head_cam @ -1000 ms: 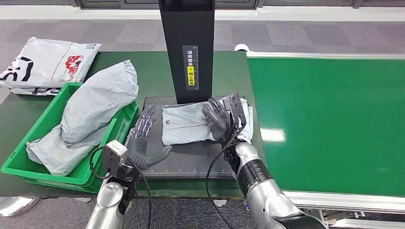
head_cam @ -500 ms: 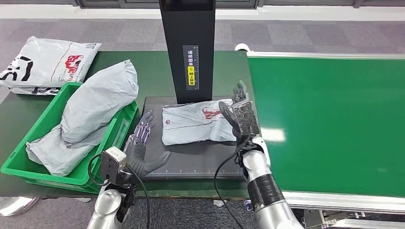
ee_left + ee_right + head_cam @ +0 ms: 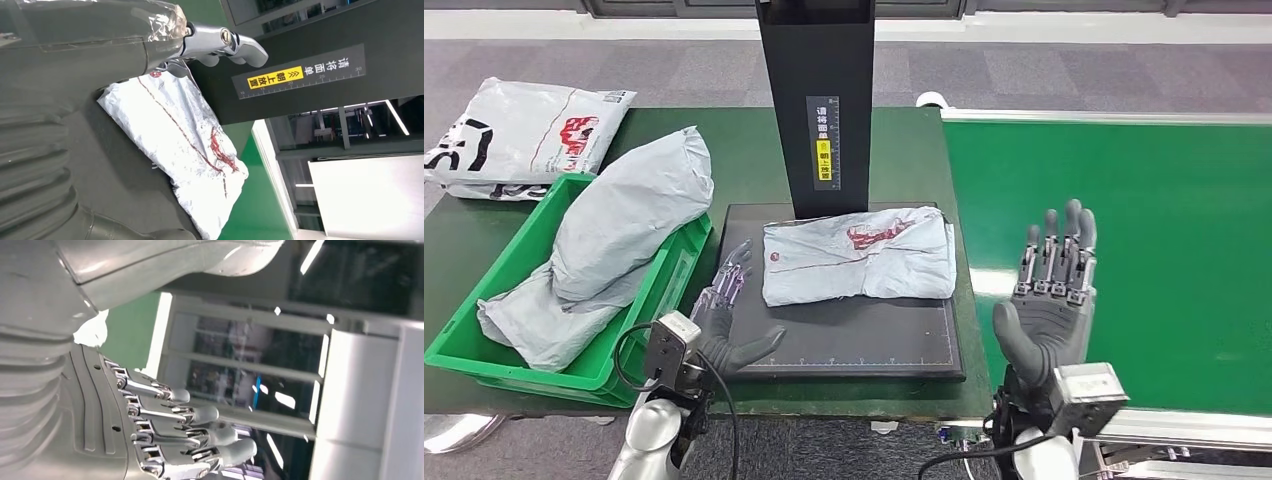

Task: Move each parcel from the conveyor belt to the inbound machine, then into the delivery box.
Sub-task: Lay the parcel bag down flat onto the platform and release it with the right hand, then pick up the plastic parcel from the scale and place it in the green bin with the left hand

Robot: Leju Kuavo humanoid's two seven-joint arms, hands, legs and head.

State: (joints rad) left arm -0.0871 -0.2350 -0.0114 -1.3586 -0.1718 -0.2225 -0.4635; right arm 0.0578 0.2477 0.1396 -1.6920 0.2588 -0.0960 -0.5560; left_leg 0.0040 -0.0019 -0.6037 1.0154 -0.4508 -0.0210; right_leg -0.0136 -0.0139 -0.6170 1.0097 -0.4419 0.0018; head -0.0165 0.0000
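Nearest, the right hand (image 3: 1049,300) has withdrawn from the parcel (image 3: 859,255) and now hovers over the conveyor belt (image 3: 1144,240), fingers spread and holding nothing. The left hand (image 3: 724,315), also released, hovers above the inbound machine (image 3: 854,335) just beside the parcel, which lies freed on the platform. Farther left stands the delivery box (image 3: 484,330); transfer there probably comes next.

Grey crumpled parcel (image 3: 856,254) with red print, flat on inbound machine's black platform (image 3: 844,335).
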